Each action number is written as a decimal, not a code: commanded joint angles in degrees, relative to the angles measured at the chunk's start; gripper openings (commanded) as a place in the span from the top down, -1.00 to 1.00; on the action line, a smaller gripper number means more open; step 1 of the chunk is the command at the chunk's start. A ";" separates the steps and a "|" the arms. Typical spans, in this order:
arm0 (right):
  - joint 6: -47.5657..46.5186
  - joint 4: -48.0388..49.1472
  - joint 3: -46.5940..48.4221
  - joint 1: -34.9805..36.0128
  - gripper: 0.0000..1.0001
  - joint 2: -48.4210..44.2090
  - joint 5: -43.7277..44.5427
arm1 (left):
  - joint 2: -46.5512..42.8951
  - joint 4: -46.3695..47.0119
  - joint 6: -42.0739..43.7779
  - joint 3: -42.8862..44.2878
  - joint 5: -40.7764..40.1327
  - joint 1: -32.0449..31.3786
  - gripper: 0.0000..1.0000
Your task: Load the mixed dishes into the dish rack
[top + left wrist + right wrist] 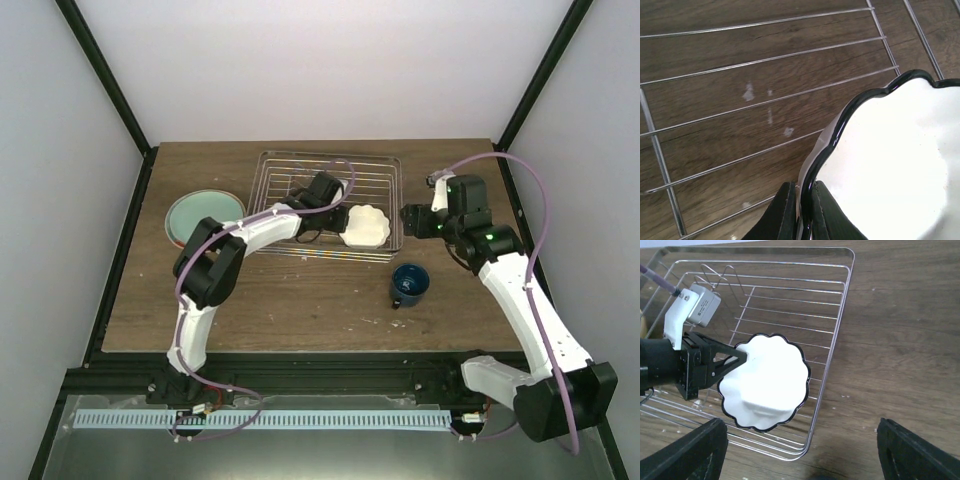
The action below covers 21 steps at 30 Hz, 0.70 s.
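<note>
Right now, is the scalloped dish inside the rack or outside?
Inside: left gripper holds the dish, by its rim, within the dish rack.

A robot lab test cell is indicated by plain white walls [320, 70], black frame posts [107, 75] and a wooden table [300, 310]

The left arm [250, 228] is reaching forward with its elbow raised, and the left fingers [781, 215] are pinching a dish [770, 380] by its rim. The right arm [520, 290] is bending inward, the right fingers [695, 450] gaping wide apart.
</note>
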 commanded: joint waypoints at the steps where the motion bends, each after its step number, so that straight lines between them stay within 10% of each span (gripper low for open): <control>1: 0.68 7.44 -2.72 -3.07 -0.76 -1.74 -11.49 | -5.27 5.55 -2.84 -2.89 4.33 3.13 1.00; 21: 3.27 14.67 -6.48 -4.34 -1.00 2.74 -18.95 | -5.70 13.01 -7.38 -1.32 8.41 4.70 1.00</control>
